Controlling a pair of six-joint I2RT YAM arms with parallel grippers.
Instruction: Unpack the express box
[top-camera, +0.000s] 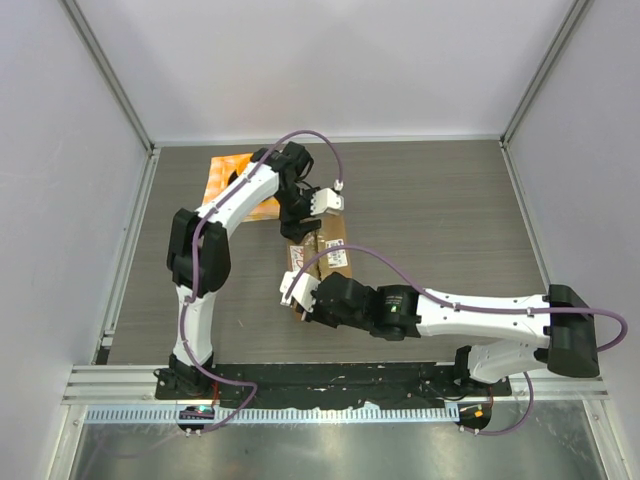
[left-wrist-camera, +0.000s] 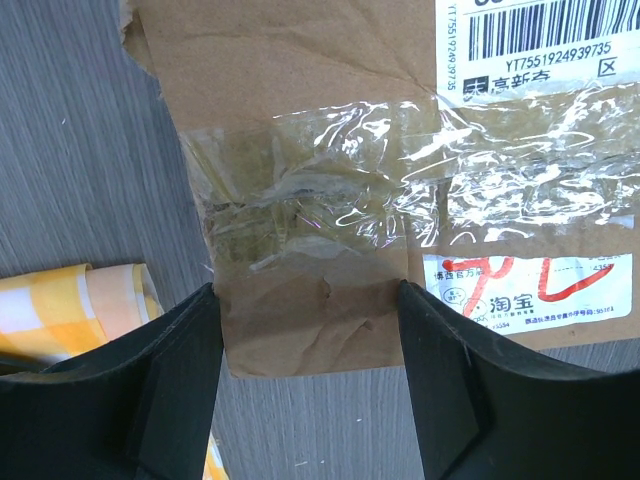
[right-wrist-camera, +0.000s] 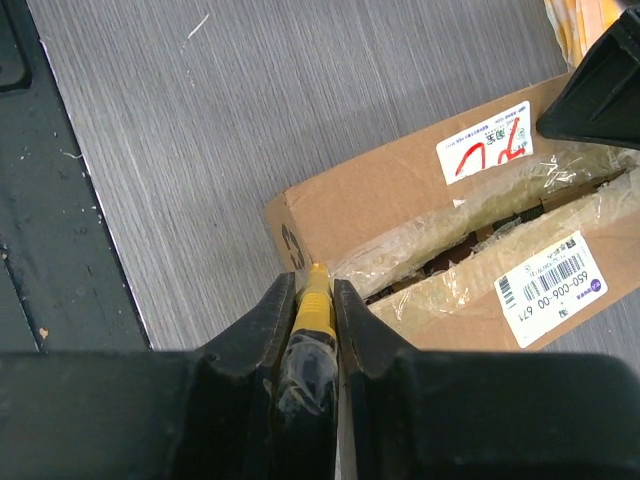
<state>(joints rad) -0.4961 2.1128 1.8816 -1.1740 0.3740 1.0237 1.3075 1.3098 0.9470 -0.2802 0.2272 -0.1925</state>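
The express box (top-camera: 330, 256) lies mid-table, a brown carton with crinkled clear tape along its seam. The left wrist view shows its end (left-wrist-camera: 310, 80), the barcode label (left-wrist-camera: 540, 40) and the red-marked sticker (left-wrist-camera: 530, 285). My left gripper (top-camera: 298, 228) is closed on the box's far end, holding it between its fingers. My right gripper (top-camera: 297, 300) is shut on a yellow-tipped cutter (right-wrist-camera: 314, 300). The cutter's tip touches the seam at the box's near end (right-wrist-camera: 400, 200). The taped seam (right-wrist-camera: 450, 262) gapes open there.
An orange-and-yellow checked cloth (top-camera: 228, 180) lies at the back left, beside the left gripper (left-wrist-camera: 60, 305). The black base rail (top-camera: 330, 378) runs along the near edge. Grey walls enclose the table on three sides.
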